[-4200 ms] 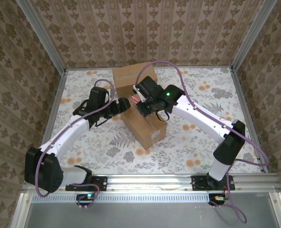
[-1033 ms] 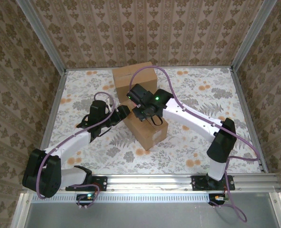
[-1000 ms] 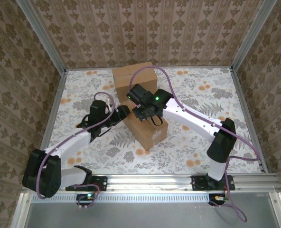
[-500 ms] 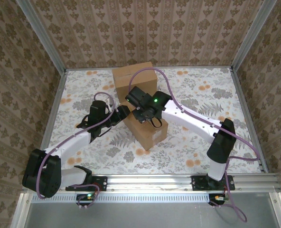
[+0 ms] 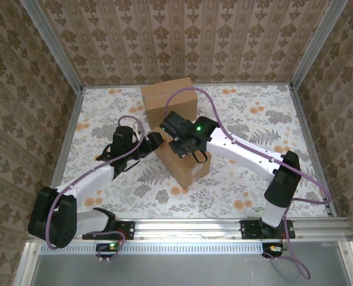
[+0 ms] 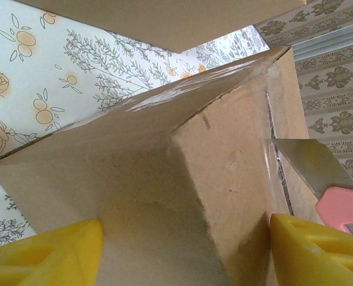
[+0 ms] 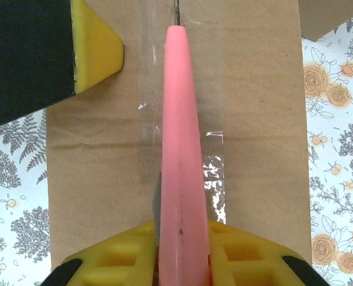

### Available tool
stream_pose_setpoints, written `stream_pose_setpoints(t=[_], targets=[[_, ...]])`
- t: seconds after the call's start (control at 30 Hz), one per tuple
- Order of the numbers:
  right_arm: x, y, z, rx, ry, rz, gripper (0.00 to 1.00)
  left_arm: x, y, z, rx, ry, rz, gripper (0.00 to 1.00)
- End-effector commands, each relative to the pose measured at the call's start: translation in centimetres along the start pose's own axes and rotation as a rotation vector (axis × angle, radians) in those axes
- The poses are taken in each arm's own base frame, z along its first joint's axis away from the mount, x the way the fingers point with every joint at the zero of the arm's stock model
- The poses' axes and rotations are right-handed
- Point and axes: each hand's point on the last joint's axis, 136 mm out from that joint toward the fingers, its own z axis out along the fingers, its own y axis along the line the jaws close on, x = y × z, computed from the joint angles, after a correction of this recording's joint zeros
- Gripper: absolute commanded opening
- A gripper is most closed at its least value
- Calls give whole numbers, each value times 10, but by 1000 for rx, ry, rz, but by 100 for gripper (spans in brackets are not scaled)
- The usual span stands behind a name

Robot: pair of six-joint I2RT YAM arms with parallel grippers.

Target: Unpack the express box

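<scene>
The taped express box (image 5: 187, 164) lies at mid-table. My left gripper (image 5: 154, 142) clamps the box's far-left end; in the left wrist view the box (image 6: 164, 196) has a corner edge between the yellow fingers (image 6: 45, 253) of that gripper (image 6: 185, 256), which touch it on both sides. My right gripper (image 5: 182, 143) hovers over the box top, shut on a pink utility knife (image 7: 179, 149). Its blade (image 6: 313, 167) rests on the clear tape seam (image 7: 212, 173). In the right wrist view the right gripper (image 7: 179, 238) pinches the knife handle.
A second, larger cardboard box (image 5: 169, 98) stands just behind the taped one, close to both grippers. The floral tabletop (image 5: 254, 119) is bounded by metal rails and patterned walls. Purple cables loop above the right arm (image 5: 248, 152).
The right gripper with the knife has slid a little toward the near end along the box's tape seam. The left arm lowered earlier and has held still over the last second.
</scene>
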Motion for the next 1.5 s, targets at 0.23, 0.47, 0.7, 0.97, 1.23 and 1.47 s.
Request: stream_pose_setpoints(t=[0.23,0.47,0.7,0.97,1.23,1.47], targets=[[30,-10,-4,49,82,-28,0,25,33,1,-101,75,-48,72],[37,-13,-6,58,91,-31,0,25,32,2,-101,75,-49,72],[45,-13,-7,58,111,-39,0,25,32,1,-100,75,-49,72],[57,-14,-11,61,135,-45,0,25,32,0,-99,73,-50,72],[73,-17,-17,71,178,-53,0,25,32,0,-101,73,-51,72],[89,-19,-24,78,224,-58,0,25,33,1,-105,74,-52,72]])
